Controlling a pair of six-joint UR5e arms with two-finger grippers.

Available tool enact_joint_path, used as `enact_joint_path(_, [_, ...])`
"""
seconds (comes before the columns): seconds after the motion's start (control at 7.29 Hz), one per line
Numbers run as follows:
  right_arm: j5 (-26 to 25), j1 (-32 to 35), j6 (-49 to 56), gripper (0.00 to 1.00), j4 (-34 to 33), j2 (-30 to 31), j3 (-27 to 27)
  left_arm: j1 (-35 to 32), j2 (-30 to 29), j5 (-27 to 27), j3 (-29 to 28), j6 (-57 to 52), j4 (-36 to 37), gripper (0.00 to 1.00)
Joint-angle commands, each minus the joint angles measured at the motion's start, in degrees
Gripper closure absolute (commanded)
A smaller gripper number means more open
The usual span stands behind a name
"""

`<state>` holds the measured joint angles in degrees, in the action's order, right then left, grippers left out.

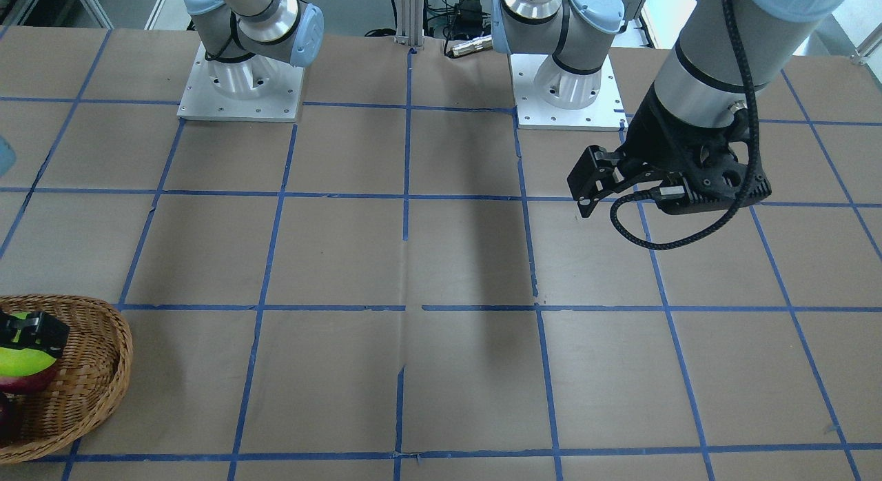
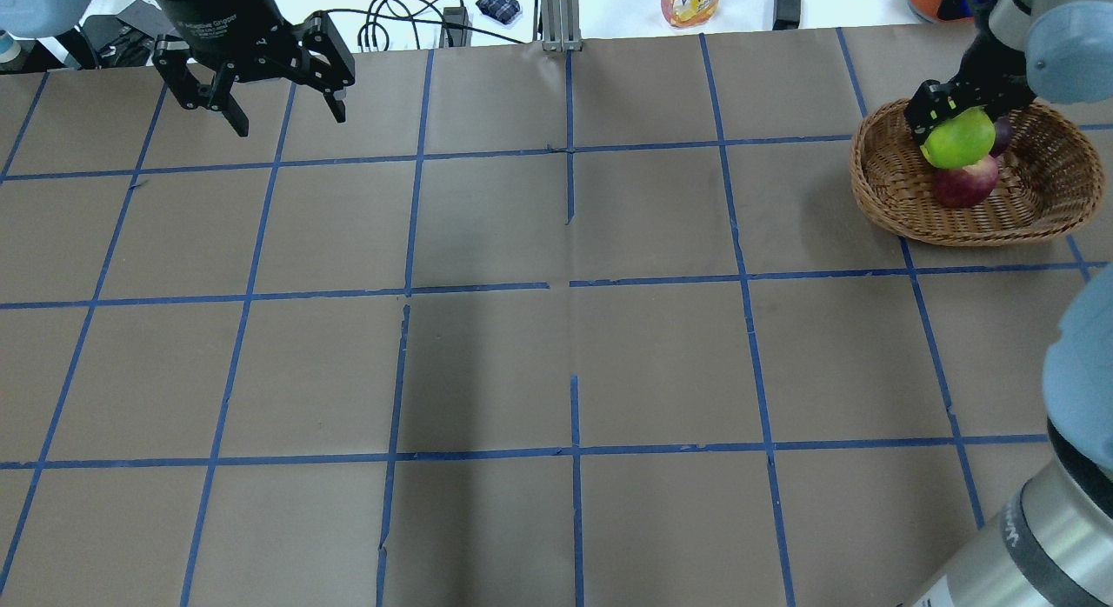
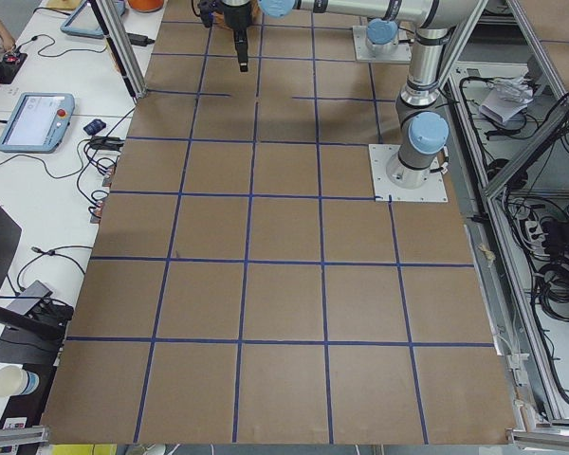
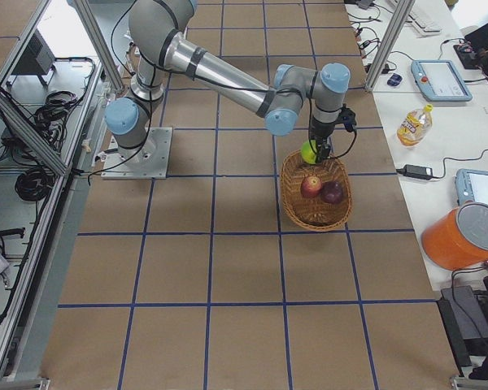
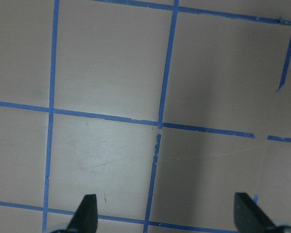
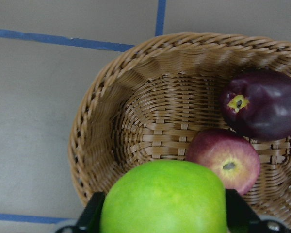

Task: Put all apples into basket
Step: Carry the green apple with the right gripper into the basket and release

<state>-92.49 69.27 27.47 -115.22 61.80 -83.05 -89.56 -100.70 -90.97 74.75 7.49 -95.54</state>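
Observation:
The wicker basket (image 2: 872, 190) stands at the table's far right. A red apple (image 2: 967, 183) and a dark maroon apple (image 2: 1005, 136) lie inside it. My right gripper (image 2: 955, 124) is opening and letting go of the yellow-green apple (image 2: 960, 139) above the basket's inside, over the red apple. The right wrist view shows the green apple (image 6: 165, 199) between the fingers, with the red apple (image 6: 225, 160) and the maroon apple (image 6: 262, 104) below it. My left gripper (image 2: 278, 111) is open and empty above the far left of the table.
A drink bottle (image 2: 691, 0), cables and an orange container (image 4: 464, 236) sit on the side bench beyond the table's far edge. The two arm bases (image 1: 241, 88) stand on the table's near side. Blue tape marks a grid on the brown tabletop.

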Motion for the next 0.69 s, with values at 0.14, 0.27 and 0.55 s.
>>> enact_joint_path(0.14, [0.38,-0.37,0.3,0.0,-0.8,-0.98,-0.53,0.0,0.06,-0.09,0.04,-0.02,0.0,0.0])
enact_joint_path(0.27, [0.38,-0.28,0.13,0.0,0.34,0.42,-0.44,0.0,0.06,-0.09,0.04,-0.02,-0.09,0.0])
enact_joint_path(0.55, [0.38,-0.28,-0.49,0.0,10.15,7.59,-0.61,0.0,-0.02,-0.09,0.22,-0.02,0.0,0.0])
